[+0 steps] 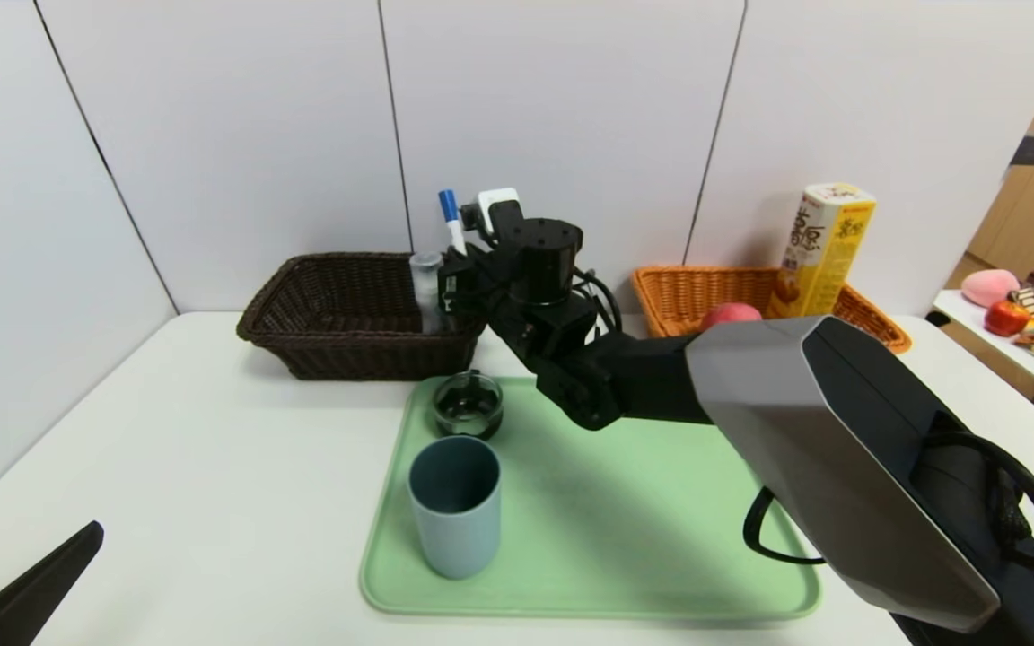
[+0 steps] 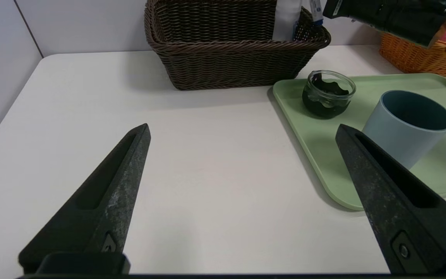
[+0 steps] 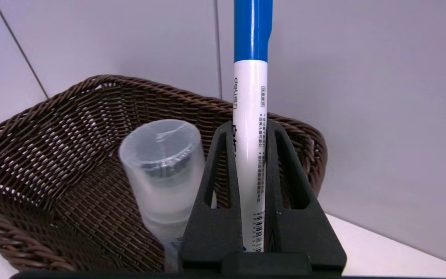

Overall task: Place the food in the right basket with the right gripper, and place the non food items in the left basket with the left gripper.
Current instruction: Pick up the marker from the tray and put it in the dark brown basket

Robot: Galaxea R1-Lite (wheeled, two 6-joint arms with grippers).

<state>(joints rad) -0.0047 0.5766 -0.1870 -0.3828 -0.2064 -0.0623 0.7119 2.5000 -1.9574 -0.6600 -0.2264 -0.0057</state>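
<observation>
My right gripper (image 3: 250, 126) is shut on the white marker (image 3: 250, 97), held upright with its blue cap up. It hangs at the right end of the dark brown left basket (image 1: 337, 309), beside the translucent bottle (image 1: 427, 292) standing inside. On the green tray (image 1: 625, 538) stand the blue-grey cup (image 1: 455, 504) and the glass dish (image 1: 468, 405). The peach (image 1: 731, 315) and the yellow snack box (image 1: 822, 247) are in the orange right basket (image 1: 687, 296). My left gripper (image 2: 243, 128) is open and empty, low over the table left of the tray.
My right arm's grey shell (image 1: 822, 449) reaches across the tray's right half. White wall panels stand close behind both baskets. A side table (image 1: 1029, 359) at the far right carries fruits and packets. Bare tabletop (image 2: 207, 174) lies between my left gripper and the dark basket.
</observation>
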